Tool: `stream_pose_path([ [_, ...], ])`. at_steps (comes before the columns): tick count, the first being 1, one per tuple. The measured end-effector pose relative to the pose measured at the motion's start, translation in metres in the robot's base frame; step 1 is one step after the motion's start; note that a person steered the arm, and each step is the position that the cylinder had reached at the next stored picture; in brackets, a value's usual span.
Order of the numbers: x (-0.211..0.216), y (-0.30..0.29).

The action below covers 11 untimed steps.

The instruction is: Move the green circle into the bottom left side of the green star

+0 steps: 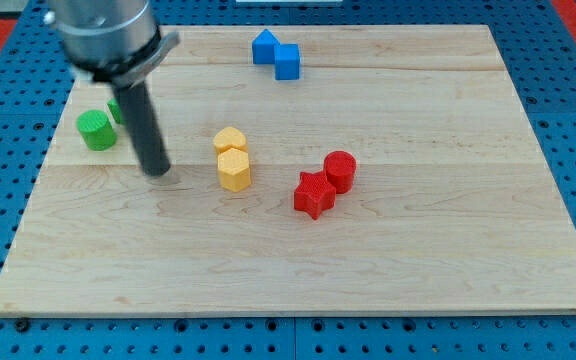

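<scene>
The green circle [96, 130] sits near the board's left edge. Just to its right a second green block, the green star [116, 110], is mostly hidden behind my rod. My tip [156, 172] rests on the board to the right of and slightly below the green circle, a short gap away from it. The rod rises from the tip toward the view's top left.
A yellow heart [229, 139] and a yellow hexagon [234, 168] touch near the middle. A red star [313, 193] and a red circle [340, 169] sit right of them. Two blue blocks [275, 54] lie at the top. The wooden board [418, 250] sits on a blue pegboard.
</scene>
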State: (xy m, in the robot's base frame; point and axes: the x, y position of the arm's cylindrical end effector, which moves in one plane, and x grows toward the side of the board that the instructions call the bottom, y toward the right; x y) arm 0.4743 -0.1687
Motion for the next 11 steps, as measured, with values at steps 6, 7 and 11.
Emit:
stream_pose_path([
  [6,-0.078,-0.136],
  [7,-0.138,-0.124],
  [11,-0.098,-0.029],
])
